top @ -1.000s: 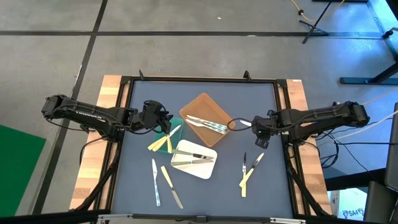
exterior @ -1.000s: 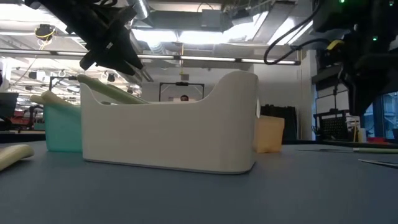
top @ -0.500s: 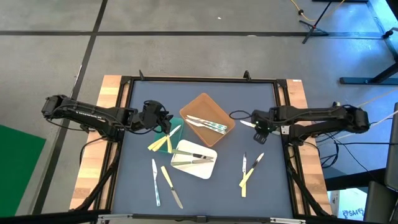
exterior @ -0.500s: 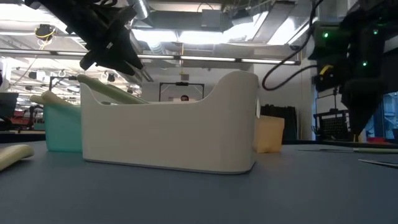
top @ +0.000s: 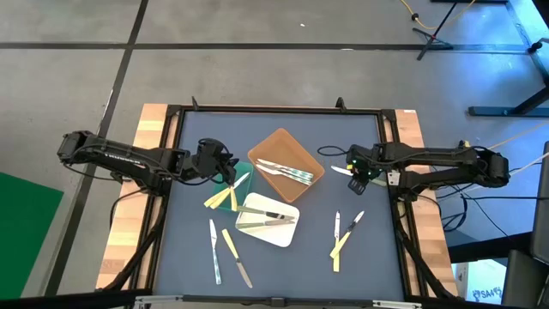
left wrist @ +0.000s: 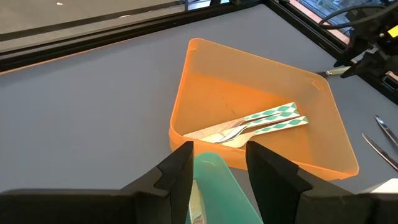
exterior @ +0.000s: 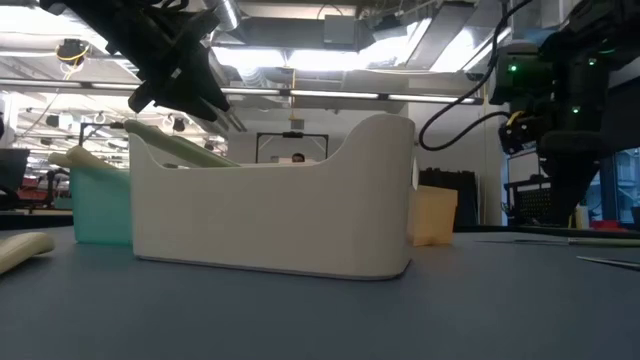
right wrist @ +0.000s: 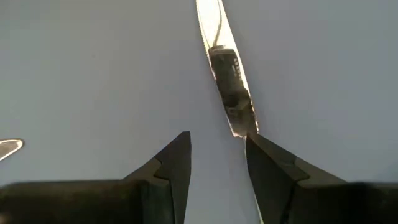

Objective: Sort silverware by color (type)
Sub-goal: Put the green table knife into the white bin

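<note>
Fingers (right wrist: 177, 163) of the right gripper (right wrist: 217, 165) stand apart and empty over the blue mat, with a knife (right wrist: 225, 74) lying just ahead, its long axis slanting away from under the right-hand finger's tip, so a short reach forward meets it. From above, this knife (top: 340, 170) lies beside the brown tray (top: 283, 146), far nearer the right gripper (top: 356, 171) than the left gripper (top: 230, 168), which hangs, fingers apart, over the green tray (left wrist: 217, 190). Only the overhead view shows all the remaining scattered cutlery (top: 226, 251).
</note>
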Robot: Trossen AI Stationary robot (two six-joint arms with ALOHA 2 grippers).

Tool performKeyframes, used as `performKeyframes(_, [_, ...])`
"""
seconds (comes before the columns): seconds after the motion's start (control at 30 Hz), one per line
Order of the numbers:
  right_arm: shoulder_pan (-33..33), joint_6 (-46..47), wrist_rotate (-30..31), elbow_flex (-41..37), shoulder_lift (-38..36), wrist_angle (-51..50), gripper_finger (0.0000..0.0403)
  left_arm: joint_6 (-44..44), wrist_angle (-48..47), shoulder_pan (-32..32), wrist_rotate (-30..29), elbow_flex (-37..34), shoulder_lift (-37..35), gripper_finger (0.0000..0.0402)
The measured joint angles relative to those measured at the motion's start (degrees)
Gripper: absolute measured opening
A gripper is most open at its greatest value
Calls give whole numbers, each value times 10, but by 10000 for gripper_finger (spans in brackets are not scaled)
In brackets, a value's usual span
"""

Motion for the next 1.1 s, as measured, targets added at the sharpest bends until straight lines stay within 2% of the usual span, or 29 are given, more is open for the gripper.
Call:
performKeyframes(0.3, [-1, 27, 10, -22, 0, 8, 138, 0, 0, 0, 0, 0, 0, 141])
performKeyframes(0.53, [-1, 58, 63, -22, 0, 2, 138, 0, 0, 0, 0, 0, 0, 141])
performKeyframes(0.67, [-1, 73, 67, -27, 5, -1, 138, 0, 0, 0, 0, 0, 0, 141])
performKeyframes(1.1, [-1, 72, 57, -27, 102, 9, 138, 29, 0, 0, 0, 0, 0, 141])
